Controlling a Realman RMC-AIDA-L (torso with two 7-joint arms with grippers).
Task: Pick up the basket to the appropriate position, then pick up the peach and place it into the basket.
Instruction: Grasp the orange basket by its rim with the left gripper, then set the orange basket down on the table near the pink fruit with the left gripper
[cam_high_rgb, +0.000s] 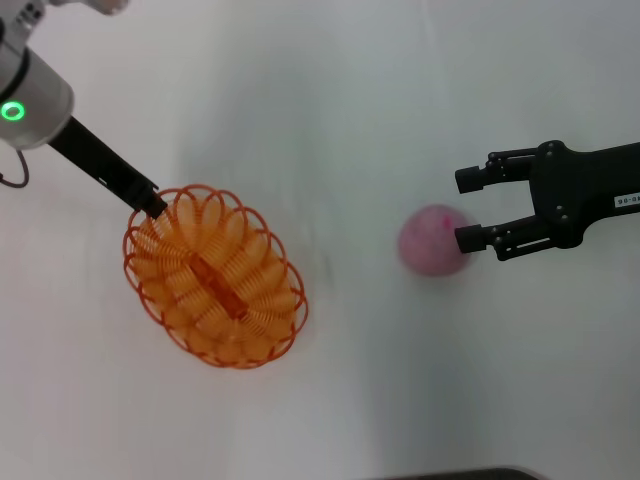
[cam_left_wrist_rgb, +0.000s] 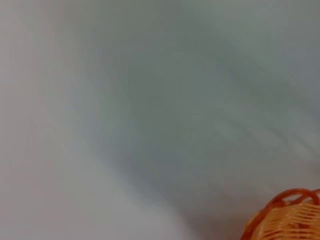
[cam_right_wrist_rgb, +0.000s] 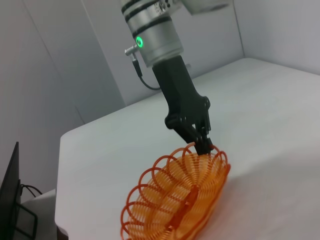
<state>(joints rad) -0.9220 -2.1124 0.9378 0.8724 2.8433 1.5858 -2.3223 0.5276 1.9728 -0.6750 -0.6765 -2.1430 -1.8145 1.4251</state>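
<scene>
At the far end of the orange basket (cam_high_rgb: 215, 277), the left gripper (cam_high_rgb: 157, 207) was seen clamped on the scalloped rim, its fingers pinched narrow around a loop of the strands. From the right wrist view the basket (cam_right_wrist_rgb: 175, 200) appeared tilted, its gripped end still down on the white table (cam_high_rgb: 400, 100). Well apart from it, the right gripper (cam_high_rgb: 470, 209) was held wide, and the pink peach (cam_high_rgb: 433, 240) lay just beyond its fingertips, beside the lower finger rather than between the two. The basket was judged not yet settled. To do this step well, it should be resting flat before release, and the open jaws should be centred on the peach before being closed gently.
</scene>
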